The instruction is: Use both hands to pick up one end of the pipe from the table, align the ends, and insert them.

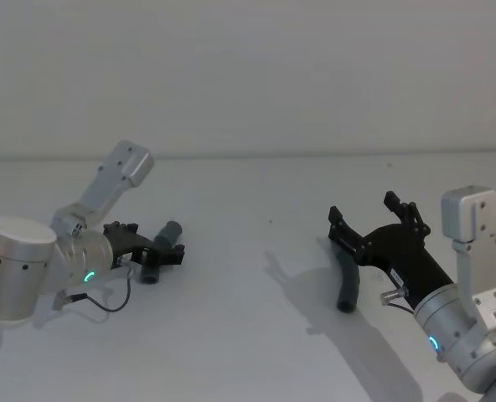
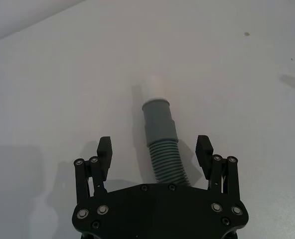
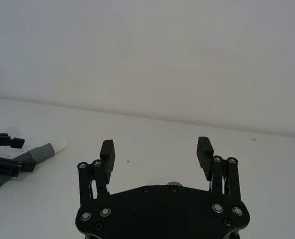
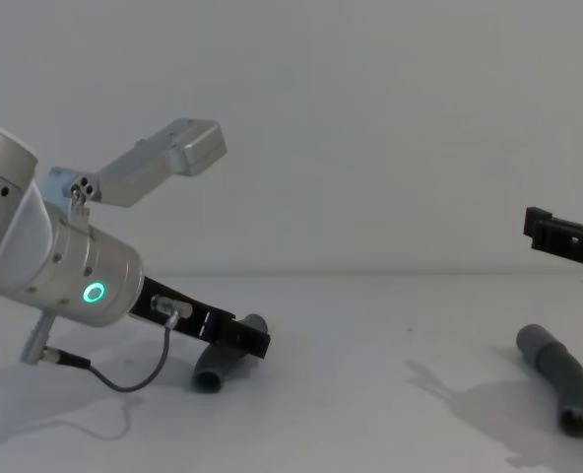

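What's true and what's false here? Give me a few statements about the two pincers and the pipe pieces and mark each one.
1. The left pincer is open, with its fingers on either side of the ribbed part of the left pipe piece. True.
2. The right pincer is shut on the right pipe piece. False: it is open and hangs above that piece, which lies on the table.
3. The two pipe pieces are already joined. False: they lie well apart, one near each arm.
4. The left pipe piece ends in a whitish tip that points away from the left pincer. True.
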